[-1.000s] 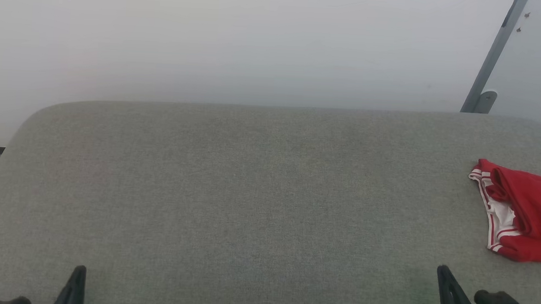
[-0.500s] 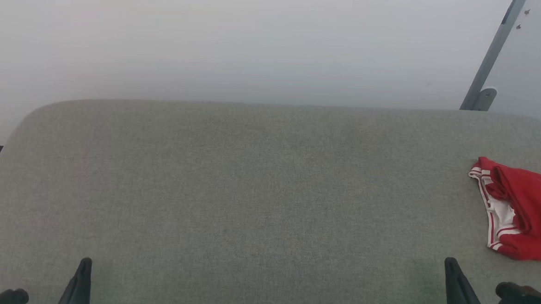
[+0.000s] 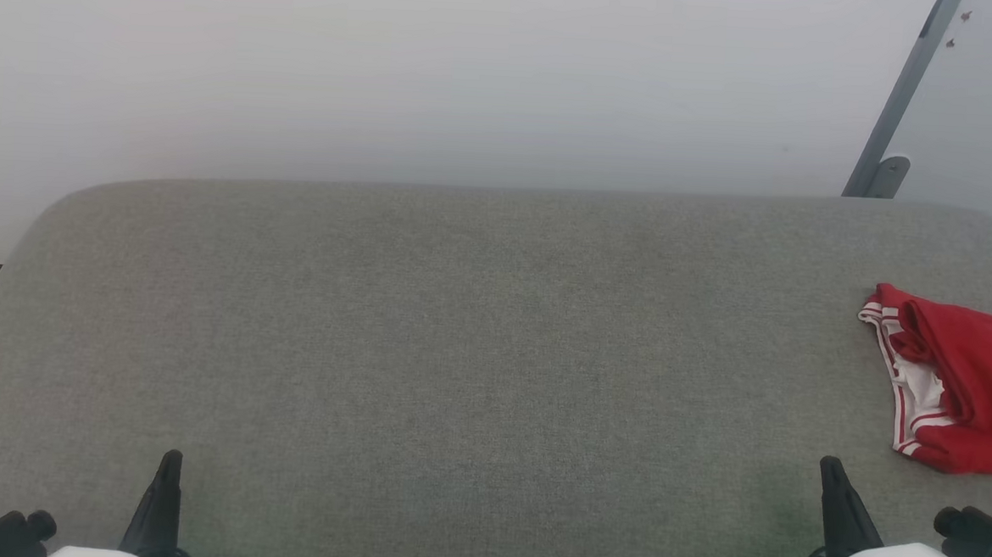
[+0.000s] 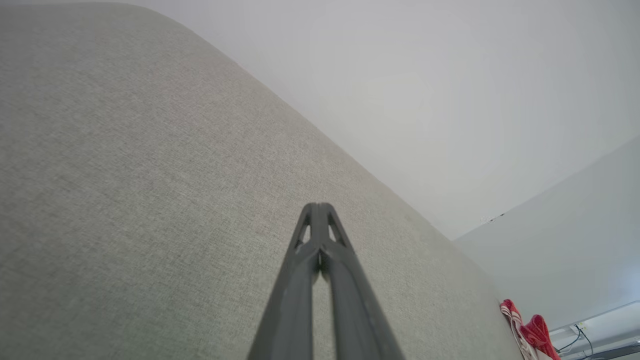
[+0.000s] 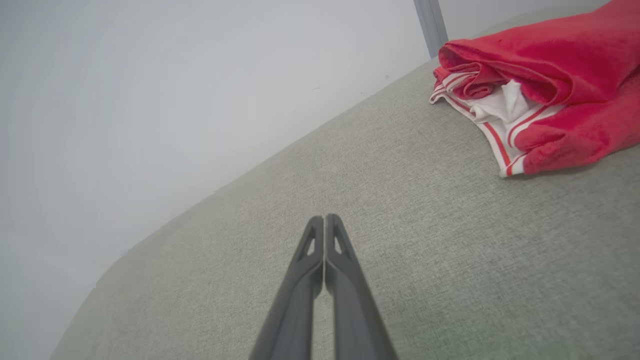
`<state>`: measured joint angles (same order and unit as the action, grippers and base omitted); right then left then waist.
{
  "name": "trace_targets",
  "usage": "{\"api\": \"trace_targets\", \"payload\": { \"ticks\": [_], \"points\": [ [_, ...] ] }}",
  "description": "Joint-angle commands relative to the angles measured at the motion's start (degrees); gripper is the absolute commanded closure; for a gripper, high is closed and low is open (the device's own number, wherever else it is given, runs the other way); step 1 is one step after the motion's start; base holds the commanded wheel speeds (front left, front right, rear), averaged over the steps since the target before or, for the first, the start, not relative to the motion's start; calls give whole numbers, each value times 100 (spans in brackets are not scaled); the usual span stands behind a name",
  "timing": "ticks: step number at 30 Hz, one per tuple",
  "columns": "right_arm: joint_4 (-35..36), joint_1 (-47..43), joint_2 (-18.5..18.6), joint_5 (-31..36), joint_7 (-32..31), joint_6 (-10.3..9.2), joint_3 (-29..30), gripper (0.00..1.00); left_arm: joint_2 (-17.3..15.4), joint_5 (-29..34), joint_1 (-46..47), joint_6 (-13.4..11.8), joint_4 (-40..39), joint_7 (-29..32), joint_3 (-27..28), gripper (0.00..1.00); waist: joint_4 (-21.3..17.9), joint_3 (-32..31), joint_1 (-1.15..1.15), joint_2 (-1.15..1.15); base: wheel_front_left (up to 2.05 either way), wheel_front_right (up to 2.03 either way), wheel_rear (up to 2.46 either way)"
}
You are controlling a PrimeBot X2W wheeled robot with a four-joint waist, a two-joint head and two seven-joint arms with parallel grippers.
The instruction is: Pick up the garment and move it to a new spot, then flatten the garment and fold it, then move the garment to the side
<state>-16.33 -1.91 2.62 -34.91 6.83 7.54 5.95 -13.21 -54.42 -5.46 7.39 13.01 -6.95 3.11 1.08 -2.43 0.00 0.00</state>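
Bunched garment (image 3: 966,379) runs off the head view's right edge (front hidden); left fingers (image 4: 292,300), right fingers (image 5: 300,300) together.

Red white-trimmed garment (image 3: 961,388) lies bunched at far right.

Light: bright, diffuse, even; no single source traceable. Wall (image 3: 473,73) washed out to a near-featureless pale grey in all three views, with a faint pink cast at its left in the head view. No hard shadows or glare. A soft dark edge lies under the garment (image 5: 550,65) on the table (image 5: 450,225) in the right wrist view. There is a greenish tint on the fabric just beside the right tool (image 3: 831,466) in the head view. The garment's red is heavily saturated, with fold detail partly lost. Wrist views show wide-angle bending, so the table edge is curved. Weave is crisp near the left tool (image 4: 320,207) and softer farther off
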Motion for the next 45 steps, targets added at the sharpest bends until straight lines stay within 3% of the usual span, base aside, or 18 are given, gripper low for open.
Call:
{"api": "trace_targets", "payload": {
  "ticks": [1, 45],
  "points": [
    [109, 180, 22, -173, -44, -2, 10, 100, -27, -140, 160, 5, -57, 33, 59, 100, 0, 2, 0, 0, 0, 0, 0],
    [192, 562, 30, -3334, -789, -3, 43, 100, 572, -2215, 764, 11, 29, 789, 231, 100, -50, 121, 0, 0, 0, 0, 0]
  ]
}}
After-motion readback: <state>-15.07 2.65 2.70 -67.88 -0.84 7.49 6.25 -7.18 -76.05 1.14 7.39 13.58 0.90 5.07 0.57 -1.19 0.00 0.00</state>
